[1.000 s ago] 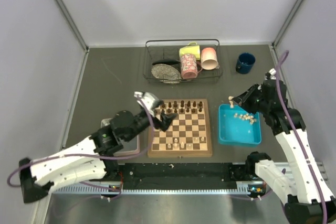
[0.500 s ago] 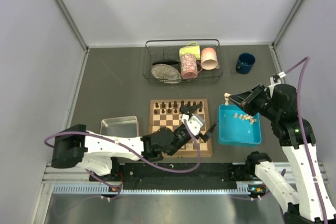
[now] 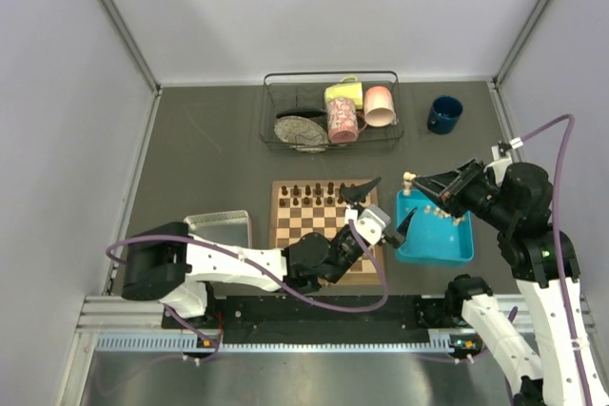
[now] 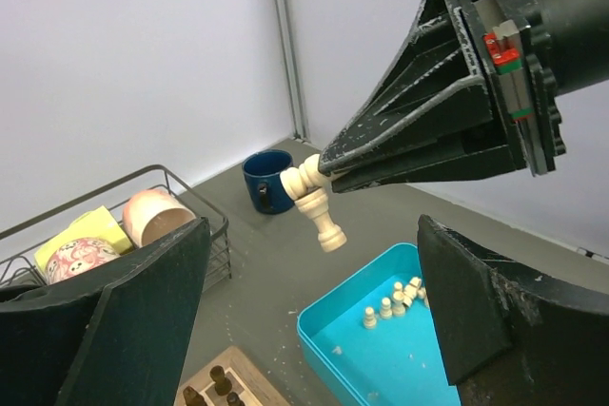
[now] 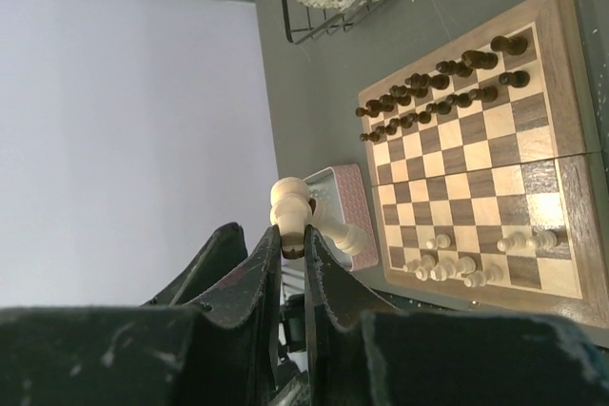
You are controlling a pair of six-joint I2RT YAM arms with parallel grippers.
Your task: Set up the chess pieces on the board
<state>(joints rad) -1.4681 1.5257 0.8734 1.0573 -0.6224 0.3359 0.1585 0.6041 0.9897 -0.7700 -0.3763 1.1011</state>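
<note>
The right gripper (image 3: 419, 183) is clenched on a cream chess piece (image 4: 316, 204) with a second cream piece hanging from it, holding both tilted in the air above the far left corner of the blue tray (image 3: 447, 246), with the hanging one's base angled down and away from the black fingers. Facing it, the left gripper (image 3: 385, 204) hangs released over the right edge of the chessboard (image 3: 303, 227), its two fingers spread wide with nothing between them. Its arm stretches low across the board's near side. On the board, dark pieces (image 5: 433, 92) fill the two far rows, while a handful of cream pieces (image 5: 457, 261) stand loosely grouped in the near rows. Spare cream pieces (image 3: 443, 211) lie scattered in the far part of the blue tray, which sits just to the right of the board on the grey tabletop (image 3: 209, 159). At the back, a wire basket (image 3: 333, 74) holds a yellow mug, a pink mug and a patterned mug beside a round speckled disc. A navy mug (image 3: 444, 113) stands alone to the basket's right. A shallow silver tray (image 3: 217, 225) rests just left of the board.
</note>
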